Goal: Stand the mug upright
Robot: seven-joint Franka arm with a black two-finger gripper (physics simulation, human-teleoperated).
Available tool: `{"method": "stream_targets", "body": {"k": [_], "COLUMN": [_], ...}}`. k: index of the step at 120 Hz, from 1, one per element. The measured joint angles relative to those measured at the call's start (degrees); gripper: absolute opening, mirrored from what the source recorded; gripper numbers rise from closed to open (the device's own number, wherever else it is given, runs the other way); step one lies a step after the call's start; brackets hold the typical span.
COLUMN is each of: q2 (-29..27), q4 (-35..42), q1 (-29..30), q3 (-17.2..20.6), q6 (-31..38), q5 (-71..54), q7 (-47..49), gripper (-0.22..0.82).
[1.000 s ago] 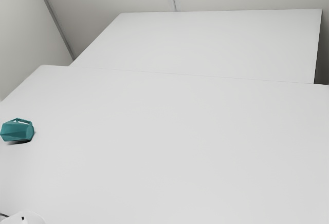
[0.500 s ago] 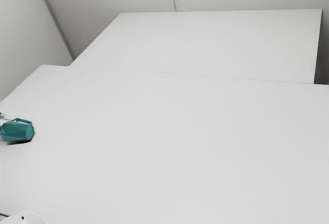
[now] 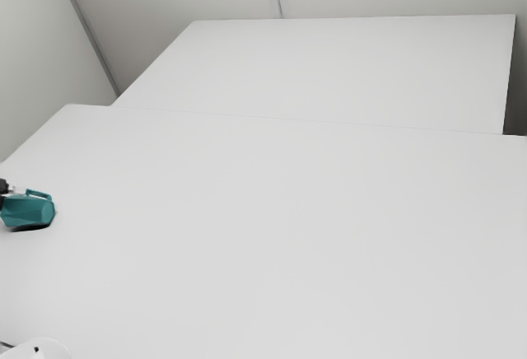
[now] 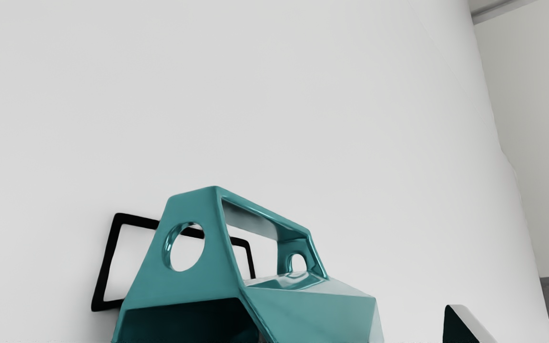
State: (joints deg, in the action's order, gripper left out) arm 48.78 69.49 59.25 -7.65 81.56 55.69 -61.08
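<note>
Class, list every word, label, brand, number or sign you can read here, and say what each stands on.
There are none: no text can be read on the mug or the table.
The small dark mark on the white rounded object is too small to make out.

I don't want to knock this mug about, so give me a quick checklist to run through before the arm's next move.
1. Mug upright: not ok, it lies on its side on the table.
2. Gripper near the mug: ok, it is close by, toward the exterior view's left edge.
3. Mouth facing the arm's hand: ok, the wrist view looks partly into it.
4. Handle not pinned under the mug: ok, it stands out above the body.
5. Firm hold on the mug: cannot tell, no grip from two sides can be made out.
</note>
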Motion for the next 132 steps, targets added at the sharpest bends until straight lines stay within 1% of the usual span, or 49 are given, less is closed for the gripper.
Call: {"method": "stream_targets", "body": {"k": [23,35,42,64,75,88,114,132], "q2": [-0.4,-1.0,-2.0,-5.3,-8.2,-13.5,-26.2,-33.5], "q4": [0.3,0.5,1.3,1.8,1.8,3.3,15.8,23.7], "q1": [0.0,-0.1,-0.3,-3.6,-6.4,-9.1,-18.1,-24.6], "q3": [0.0,0.0,0.1,0.5,1.2,3.3,3.8,3.8], "q6": [-0.1,-0.1,-0.1,0.2,0.6,1.0,7.1,11.8], "q5": [-0.1,-0.3,-0.4,-1.7,-5.3,-12.8,-26.3,-33.9], "q7": [-1.3,-1.9,-2.1,-2.5,-2.0,-0.4,4.3,8.7], "gripper": [0.02,-0.07,-0.1,-0.14,-0.15,-0.16,-0.17,-0.17]}}
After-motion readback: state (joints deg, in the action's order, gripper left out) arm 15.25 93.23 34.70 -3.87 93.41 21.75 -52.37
